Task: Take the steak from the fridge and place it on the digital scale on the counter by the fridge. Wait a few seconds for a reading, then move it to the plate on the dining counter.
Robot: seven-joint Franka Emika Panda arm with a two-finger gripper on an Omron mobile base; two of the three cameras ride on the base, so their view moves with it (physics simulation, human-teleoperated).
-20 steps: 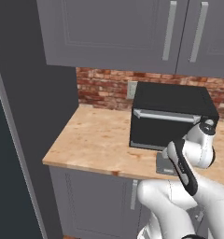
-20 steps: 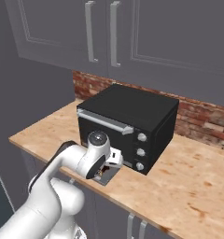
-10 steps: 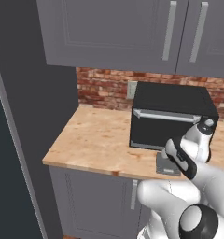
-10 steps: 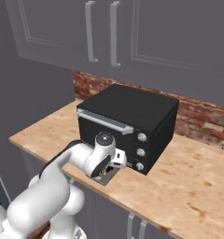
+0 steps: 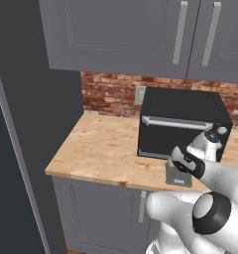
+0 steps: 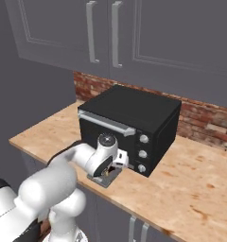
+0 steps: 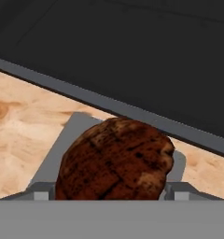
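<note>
The steak (image 7: 115, 161) lies on the digital scale (image 7: 62, 144), a flat grey pad at the front edge of the wood-grain desk (image 5: 103, 149), just before the black toaster oven (image 5: 183, 121) — the fridge (image 5: 36, 114) stands as a dark grey wall at the desk's left end. The gripper (image 6: 106, 171) hangs low over the pad, its fingers so close about the meat that whether they are clamped on it or parted cannot be told. Behind the oven runs a red brick wall (image 5: 108, 94), with grey cupboards (image 6: 134, 38) above — slim silver handles on their doors.

arm (image 5: 210, 171): elbow swung higher, nearer camera | gripper (image 6: 107, 174): shifted slightly right over digital scale (image 5: 178, 177)
</note>
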